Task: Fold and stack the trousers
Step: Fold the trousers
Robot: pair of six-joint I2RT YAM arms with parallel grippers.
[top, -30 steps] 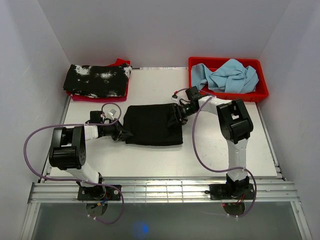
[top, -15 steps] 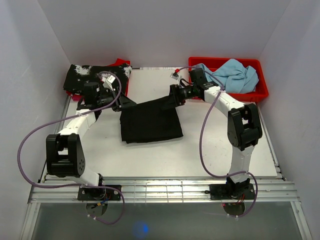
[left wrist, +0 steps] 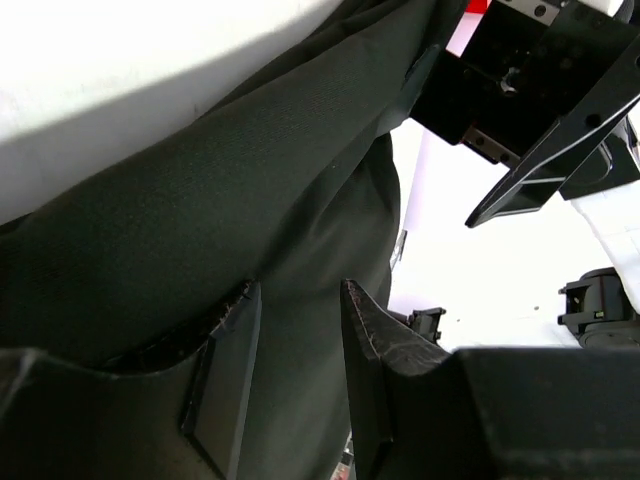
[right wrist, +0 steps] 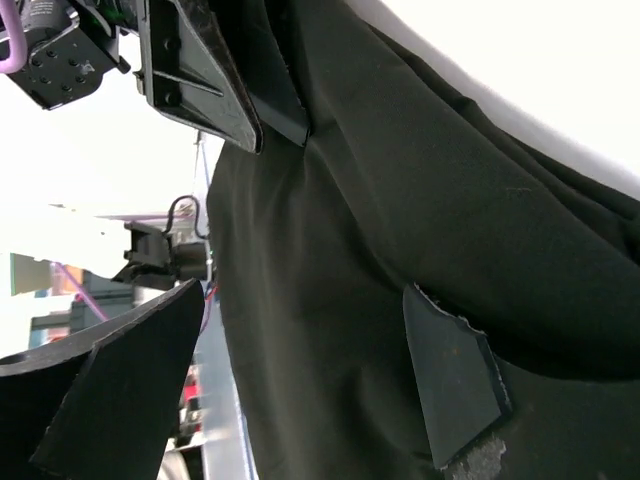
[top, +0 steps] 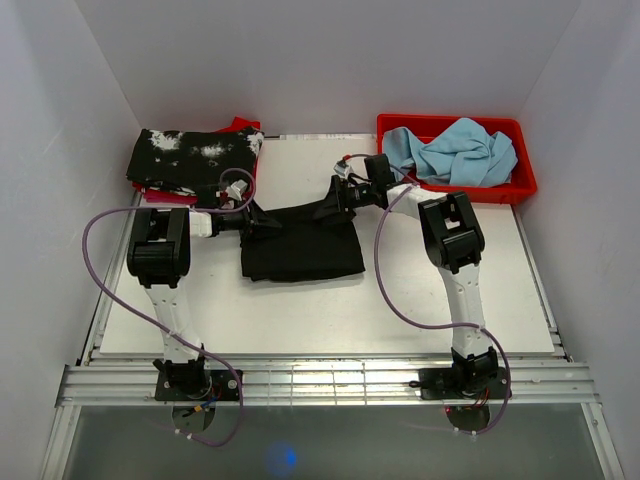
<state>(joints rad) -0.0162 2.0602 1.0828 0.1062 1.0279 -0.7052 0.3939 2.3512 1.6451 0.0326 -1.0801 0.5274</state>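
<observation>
**White table: trousers folded small, stacking not done**

Nearest my bases, the table (top: pixel 300 320) is bare white. Mid-table lie the trousers (top: pixel 300 255): plain black, folded to a compact block, a bit skewed. The near edge is flat on the top. The far edge isn't flat, but it runs nearly straight between the pincers.

L pincer (left wrist: pixel 298 295): fingers parted w/ a modest gap, at the far-left corner of the block. Black cloth fills the wrist view & lies against one finger, but I see nothing clamped.

R pincer (right wrist: pixel 300 295): spread wide at the far-right corner. Cloth drapes past one finger, not pinched as far as I can tell. Each wrist view shows the other pincer across the cloth, so the two are close over that far edge.

Further back, far-left corner: black garment w/ white splotches (top: pixel 195 158), folded on something red (top: pixel 240 125). Far right: red tray (top: pixel 470 192) w/ a crumpled blue cloth (top: pixel 455 150).

Progress, my read: folding approx. done. The far edge needs to settle flat, maybe w/ a tidy-up. Stacking isn't done: the trousers lie apart from the far-left pile, which I take to be the stack. Left to do: grip both corners, carry over, set down square on top.
</observation>
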